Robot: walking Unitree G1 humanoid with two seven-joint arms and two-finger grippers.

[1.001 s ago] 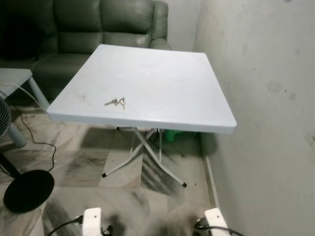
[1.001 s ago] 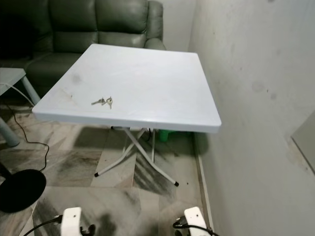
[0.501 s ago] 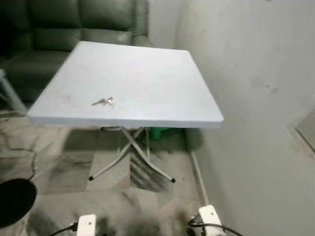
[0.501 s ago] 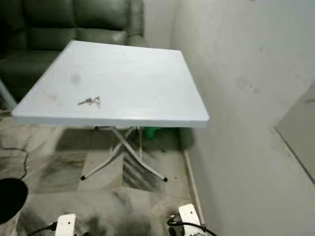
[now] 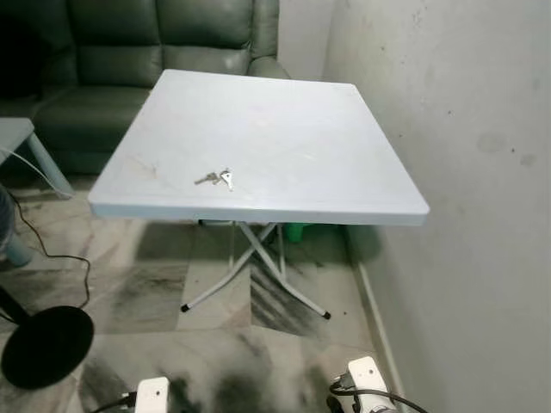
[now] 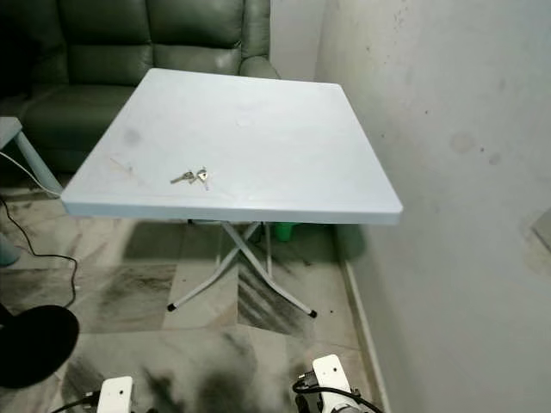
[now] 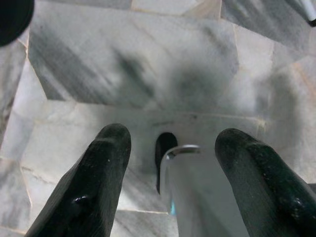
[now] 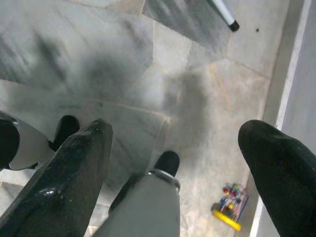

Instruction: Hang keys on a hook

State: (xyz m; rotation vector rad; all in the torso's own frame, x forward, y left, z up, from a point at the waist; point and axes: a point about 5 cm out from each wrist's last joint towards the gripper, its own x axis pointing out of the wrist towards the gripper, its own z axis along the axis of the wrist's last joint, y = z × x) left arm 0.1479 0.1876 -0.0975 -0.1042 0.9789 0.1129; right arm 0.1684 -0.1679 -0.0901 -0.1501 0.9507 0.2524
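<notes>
A small bunch of silver keys [image 5: 216, 178] lies on the white folding table [image 5: 301, 146], near its front edge and left of the middle. Both arms hang low in front of me, well short of the table, with their white wrists at the bottom of the eye views. My left gripper [image 7: 170, 168] points down at the marble floor, its two black fingers apart and nothing between them. My right gripper [image 8: 177, 163] also hangs open over the floor.
A pale wall [image 5: 465, 129] runs close along the table's right side. A dark green sofa [image 5: 129, 43] stands behind the table. A fan's black round base [image 5: 45, 344] and its cable [image 5: 60, 254] lie on the floor at left. A small coloured object [image 8: 229, 202] lies by the skirting.
The whole picture has swung back to the right, so the camera moved. The keys lie where they were on the table. Both arms still hang down.
</notes>
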